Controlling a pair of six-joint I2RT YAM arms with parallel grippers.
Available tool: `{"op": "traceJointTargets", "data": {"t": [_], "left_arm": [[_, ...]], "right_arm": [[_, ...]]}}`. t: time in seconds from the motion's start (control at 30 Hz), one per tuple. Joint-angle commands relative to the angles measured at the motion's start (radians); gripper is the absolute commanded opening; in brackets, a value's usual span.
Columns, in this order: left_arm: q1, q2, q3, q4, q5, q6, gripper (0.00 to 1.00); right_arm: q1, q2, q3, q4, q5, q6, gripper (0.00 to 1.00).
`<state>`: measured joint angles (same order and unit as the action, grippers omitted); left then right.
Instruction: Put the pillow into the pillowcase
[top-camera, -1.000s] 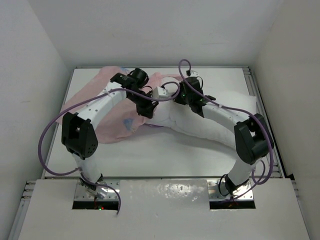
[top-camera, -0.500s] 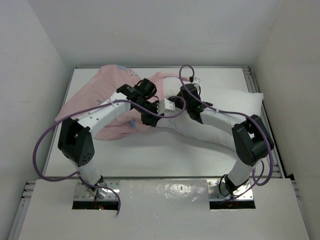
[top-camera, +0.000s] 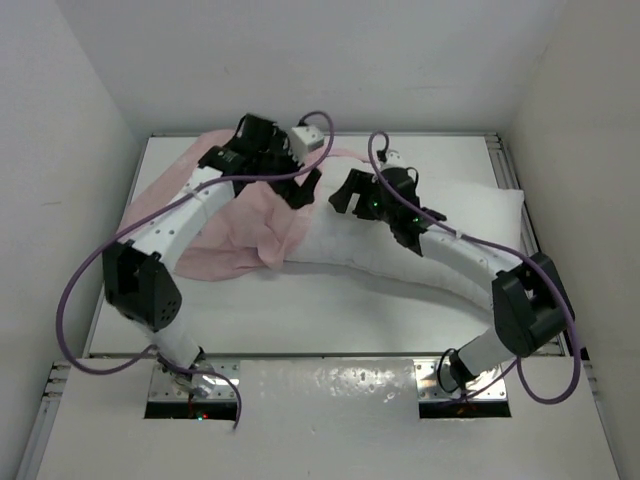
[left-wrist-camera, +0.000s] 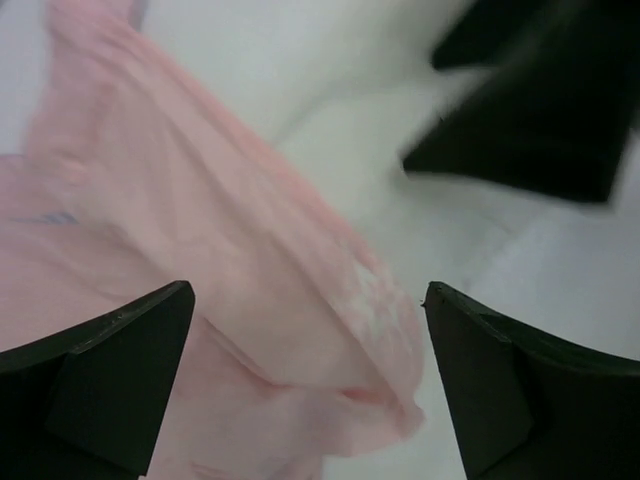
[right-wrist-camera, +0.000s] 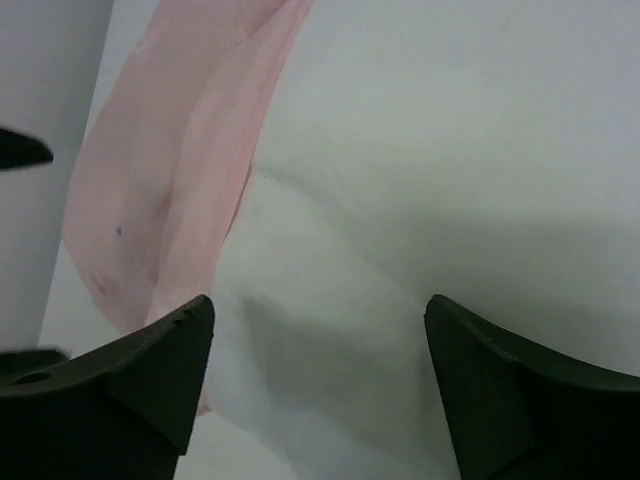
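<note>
1. On the white table (top-camera: 330, 300), the pillow (top-camera: 450, 225) is lying flat across the middle and right side. Its right end is at the middle of the table's right edge, and its left end runs toward the centre.
2. The pillowcase (top-camera: 215, 245) is a crumpled heap on the left half of the table. Only the pale pink side is showing from above, no print that I can make out.
3. One fold of that pink fabric sits right on the pillow's left end, so the two are touching there. Can't tell whether any of the pillow is actually inside the case.
4. The left gripper (top-camera: 305, 188) hangs over that overlap spot, toward the far side of the table. Its wrist cam shows both fingers (left-wrist-camera: 110, 380) spread wide with a ridge of pink fabric below and between them. Nothing is pinched.
5. The right gripper (top-camera: 343, 192) is just beside the left one, over the pillow's left end and pointing toward the case. Its fingers (right-wrist-camera: 530, 390) are spread too. Plain white pillow fills most of that wrist view and the pink edge runs down its left side. It's not holding anything either.
6. Both arms arc in from their bases, so the two tools nearly meet in the middle. Purple cables (top-camera: 80, 290) loop off each arm.
</note>
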<state>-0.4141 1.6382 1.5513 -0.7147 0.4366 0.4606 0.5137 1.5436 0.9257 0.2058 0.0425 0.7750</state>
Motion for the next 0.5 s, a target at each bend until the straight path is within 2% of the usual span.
{"op": "traceJointTargets", "data": {"t": [0.0, 0.07, 0.13, 0.2, 0.23, 0.27, 0.3, 0.33, 0.37, 0.43, 0.47], "left_arm": [[-0.060, 0.162, 0.156, 0.127, -0.229, -0.187, 1.00], [-0.064, 0.253, 0.259, 0.113, -0.258, -0.239, 1.00], [-0.066, 0.290, 0.298, 0.141, -0.286, -0.260, 0.99], [-0.071, 0.327, 0.305, 0.167, -0.329, -0.269, 0.96], [-0.077, 0.340, 0.314, 0.188, -0.361, -0.264, 0.94], [-0.077, 0.374, 0.322, 0.193, -0.375, -0.261, 0.86], [-0.078, 0.393, 0.335, 0.190, -0.389, -0.261, 0.80], [-0.080, 0.414, 0.381, 0.163, -0.395, -0.260, 0.75], [-0.080, 0.454, 0.404, 0.138, -0.386, -0.260, 0.68], [-0.086, 0.479, 0.444, 0.088, -0.359, -0.257, 0.61], [-0.088, 0.483, 0.441, 0.081, -0.355, -0.252, 0.53]], "right_arm": [[-0.050, -0.049, 0.105, -0.201, -0.092, -0.126, 0.87], [-0.104, -0.076, 0.127, -0.274, -0.086, -0.132, 0.90], [-0.174, -0.086, 0.160, -0.287, -0.085, -0.137, 0.88], [-0.222, -0.074, 0.211, -0.272, -0.119, -0.173, 0.50], [-0.260, -0.029, 0.238, -0.267, -0.185, -0.193, 0.32], [-0.292, 0.004, 0.322, -0.279, -0.219, -0.248, 0.32], [-0.300, 0.048, 0.379, -0.295, -0.252, -0.288, 0.39], [-0.307, 0.093, 0.428, -0.321, -0.274, -0.325, 0.52], [-0.313, 0.193, 0.488, -0.391, -0.283, -0.388, 0.81], [-0.334, 0.297, 0.655, -0.469, -0.318, -0.434, 0.96], [-0.342, 0.400, 0.715, -0.558, -0.348, -0.489, 0.99]]}}
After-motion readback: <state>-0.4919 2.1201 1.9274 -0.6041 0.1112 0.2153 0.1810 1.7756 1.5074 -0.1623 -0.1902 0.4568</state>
